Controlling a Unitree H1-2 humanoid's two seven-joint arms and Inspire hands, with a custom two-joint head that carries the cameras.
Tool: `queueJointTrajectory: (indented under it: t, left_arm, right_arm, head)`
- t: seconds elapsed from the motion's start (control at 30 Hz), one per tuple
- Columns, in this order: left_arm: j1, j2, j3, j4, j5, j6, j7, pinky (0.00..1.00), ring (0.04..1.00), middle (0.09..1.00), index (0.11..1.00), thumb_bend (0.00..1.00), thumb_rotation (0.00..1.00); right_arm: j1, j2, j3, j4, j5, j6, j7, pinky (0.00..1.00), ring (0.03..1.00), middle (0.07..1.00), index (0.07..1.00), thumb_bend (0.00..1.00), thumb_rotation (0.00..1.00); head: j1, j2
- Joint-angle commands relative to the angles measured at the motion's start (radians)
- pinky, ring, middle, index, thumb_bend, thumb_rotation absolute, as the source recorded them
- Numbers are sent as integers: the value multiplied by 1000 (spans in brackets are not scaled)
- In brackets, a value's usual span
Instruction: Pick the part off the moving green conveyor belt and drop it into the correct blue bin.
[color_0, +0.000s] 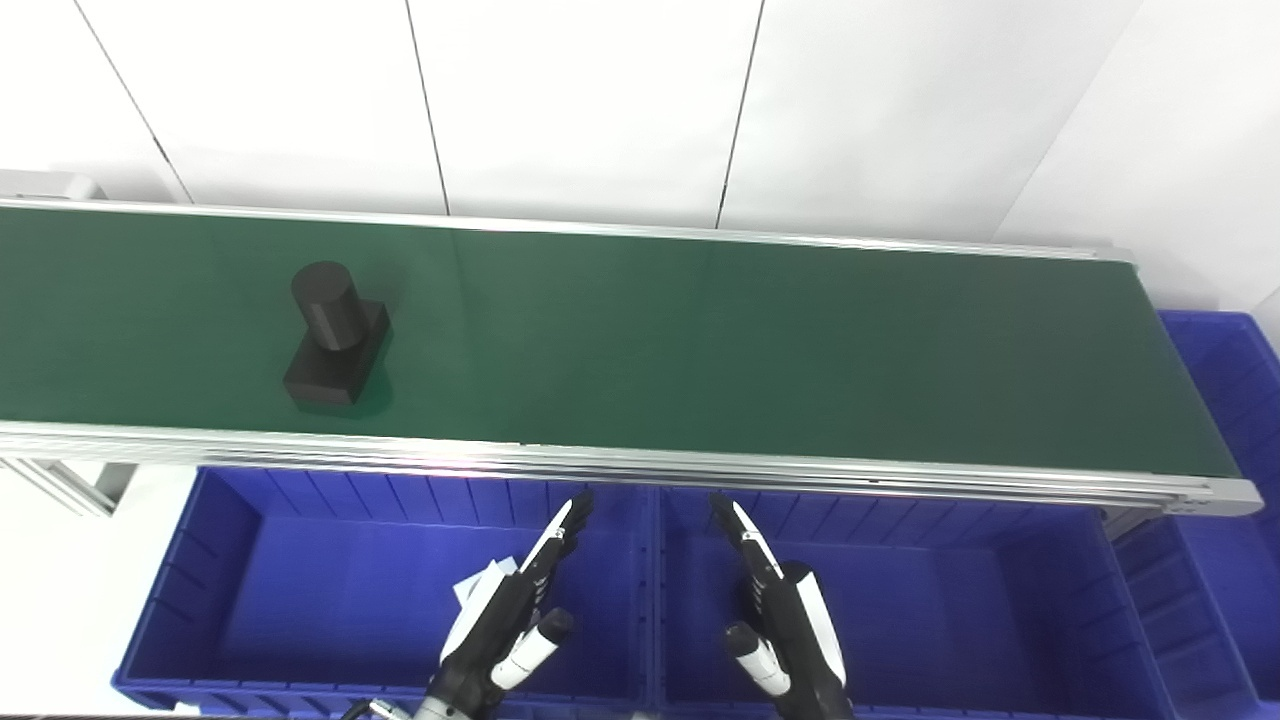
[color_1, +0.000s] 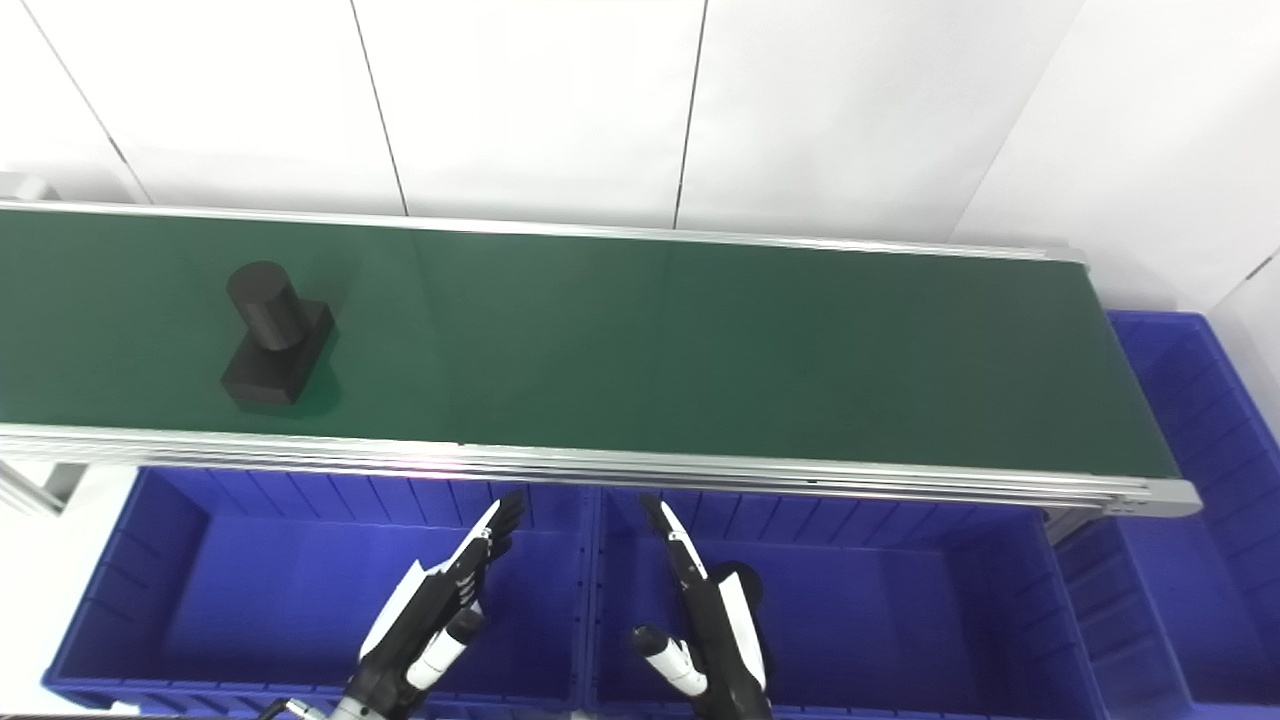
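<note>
A black part, a short cylinder standing on an oblong block, rides on the left stretch of the green conveyor belt. Below the belt's near rail both hands hover over the blue bins. My left hand is open, fingers stretched toward the belt, above the left blue bin. My right hand is open too, fingers straight, above the middle blue bin. Neither hand touches the part, which lies well to the left of and beyond them.
A third blue bin stands past the belt's right end. The belt's aluminium rail runs between hands and belt. A white panelled wall rises behind. A small white scrap shows beside the left hand.
</note>
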Motion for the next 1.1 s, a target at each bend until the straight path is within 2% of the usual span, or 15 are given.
queueJointTrajectory:
  t: [0.0, 0.47, 0.53, 0.57, 0.6, 0.63, 0.67, 0.7, 0.73, 0.77, 0.87, 0.9, 0.97, 1.07]
  left_arm:
    - [-7, 5, -2, -26, 0, -37, 5, 998, 1000, 1000, 991, 811, 1000]
    - [-9, 8, -7, -16, 3, -37, 13, 993, 1000, 1000, 990, 823, 1000]
    - [-12, 7, -9, -8, 4, -37, 13, 998, 1000, 1000, 992, 815, 1000]
    - [-15, 7, -12, 0, 8, -37, 17, 1000, 1000, 1000, 993, 809, 1000]
    - [-16, 7, -14, 6, 9, -37, 20, 1000, 1000, 1000, 993, 810, 1000]
    - [-19, 4, -17, 18, 4, -37, 18, 1000, 1000, 1000, 993, 811, 1000]
    - [-21, 2, -19, 29, 0, -37, 17, 1000, 1000, 1000, 993, 811, 1000]
    - [-25, -1, -22, 44, -1, -37, 21, 999, 1000, 1000, 992, 809, 1000]
    - [-28, -4, -25, 56, 0, -37, 26, 993, 1000, 1000, 988, 809, 1000]
    - [-33, -8, -29, 68, 2, -37, 36, 983, 999, 997, 982, 810, 1000]
    - [-42, -15, -39, 92, 9, -37, 63, 934, 970, 976, 949, 808, 1000]
    - [-45, -19, -39, 100, 5, -37, 66, 932, 969, 975, 948, 809, 1000]
    - [-50, -24, -41, 111, 2, -37, 73, 927, 967, 972, 939, 852, 1000]
    - [-59, -23, -51, 121, 9, -37, 88, 914, 962, 969, 929, 856, 996]
  right_arm:
    - [-4, 8, -2, -22, -7, -45, -5, 970, 956, 957, 947, 912, 1000]
    - [-3, 11, -3, -20, 0, -45, 1, 974, 959, 955, 944, 917, 995]
    - [-6, 10, -2, -14, 1, -44, -1, 973, 957, 955, 945, 917, 996]
    - [-8, 9, -1, -7, 3, -45, -2, 972, 955, 954, 946, 921, 995]
    - [-9, 8, 0, -2, 5, -45, -4, 972, 954, 954, 945, 922, 995]
    - [-12, 6, 1, 7, 8, -45, -7, 972, 953, 952, 944, 923, 994]
    - [-14, 5, 3, 14, 9, -45, -10, 971, 951, 951, 944, 922, 996]
    - [-17, 2, 5, 24, 11, -45, -14, 970, 953, 951, 946, 926, 998]
    - [-20, -1, 7, 33, 9, -45, -18, 970, 957, 951, 948, 929, 1000]
    - [-22, -3, 7, 44, 13, -45, -18, 973, 960, 954, 950, 929, 1000]
    - [-28, -7, 7, 64, 21, -45, -18, 979, 959, 960, 953, 945, 1000]
    - [-30, -8, 7, 70, 23, -45, -19, 980, 958, 960, 953, 946, 1000]
    - [-36, -12, 11, 80, 20, -45, -26, 985, 959, 960, 956, 947, 1000]
    - [-44, -15, 15, 93, 25, -45, -32, 983, 958, 960, 956, 939, 1000]
  head:
    - [0, 1]
    - [4, -4]
    - [15, -25]
    - [37, -55]
    - [37, -55]
    - [66, -81]
    - [71, -86]
    - [100, -114]
    - [104, -118]
    - [125, -140]
    - [136, -153]
    - [144, -168]
    - [146, -174]
    - [149, -181]
